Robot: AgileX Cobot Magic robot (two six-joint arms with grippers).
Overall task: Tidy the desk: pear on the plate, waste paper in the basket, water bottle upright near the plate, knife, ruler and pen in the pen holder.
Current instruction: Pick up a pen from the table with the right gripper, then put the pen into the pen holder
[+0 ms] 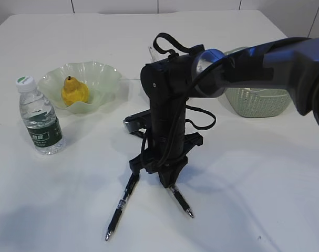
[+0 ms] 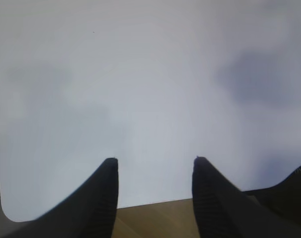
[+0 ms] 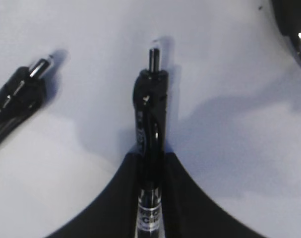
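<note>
R gripper [image 1: 170, 181] has its jaws pinched tight on a pen [image 3: 150, 144], prob. for the pen holder, which I can't clearly spot behind the arm; L gripper [image 2: 155, 171] hangs half open & empty over bare table [image 2: 140, 74].

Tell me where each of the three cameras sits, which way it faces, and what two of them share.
Exterior: in front of the table, looking down at a slant; shows the right arm over two pens, bottle, pear.
Left wrist: on the left arm, facing bare table near its edge; open left gripper shows.
Right wrist: on the right arm, facing down; right gripper shut on a pen.
Shared: exterior and right wrist both show that pen.
</note>
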